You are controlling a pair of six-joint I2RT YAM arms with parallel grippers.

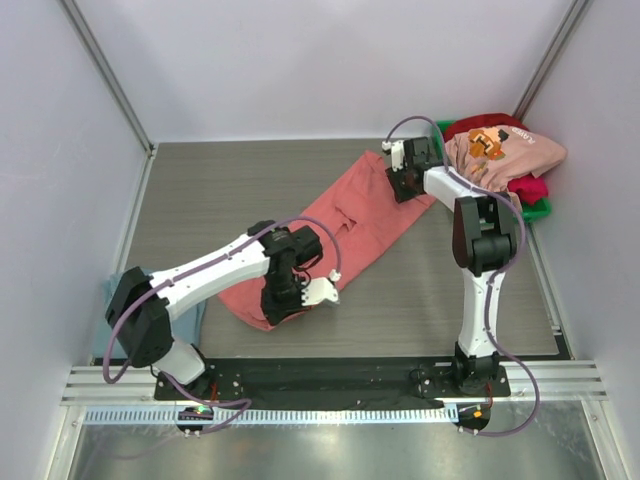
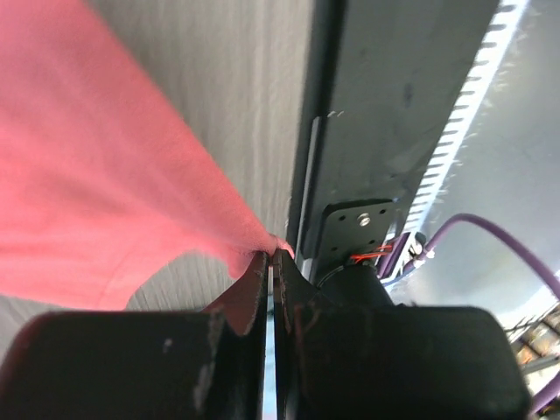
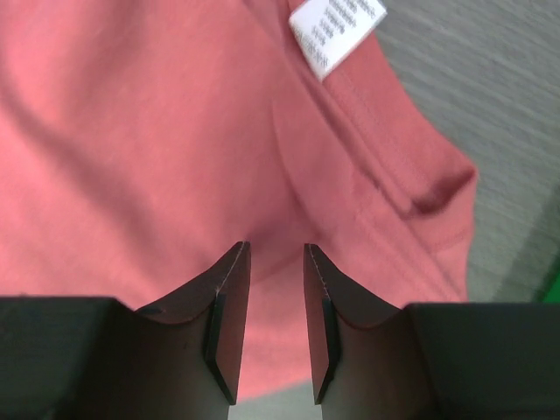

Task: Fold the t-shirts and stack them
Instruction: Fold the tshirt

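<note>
Pinched in the closed left jaws, an edge of the salmon-red t-shirt (image 2: 105,175) is drawn to a point at their tips, and the cloth is spread away toward 10 o'clock in the left wrist view. Seen from above, that t-shirt is laid slantwise across the tabletop (image 1: 430,290), from 7 o'clock by the left arm (image 1: 220,265) to 1 o'clock by the wrist of the right arm (image 1: 480,235). The right jaws are held parted over the shirt's far end, near the collar, where a white label (image 3: 337,31) is shown at 12 o'clock in the right wrist view. Whether their tips touch the cloth cannot be told. At 2 o'clock on the tabletop a green bin (image 1: 538,210) is set. The light pink t-shirt (image 1: 505,150) with orange print is heaped over it, with the crimson t-shirt (image 1: 527,187) showing beneath. The grey-blue t-shirt (image 1: 108,292) is partly hidden by the left arm at 8 o'clock.
</note>
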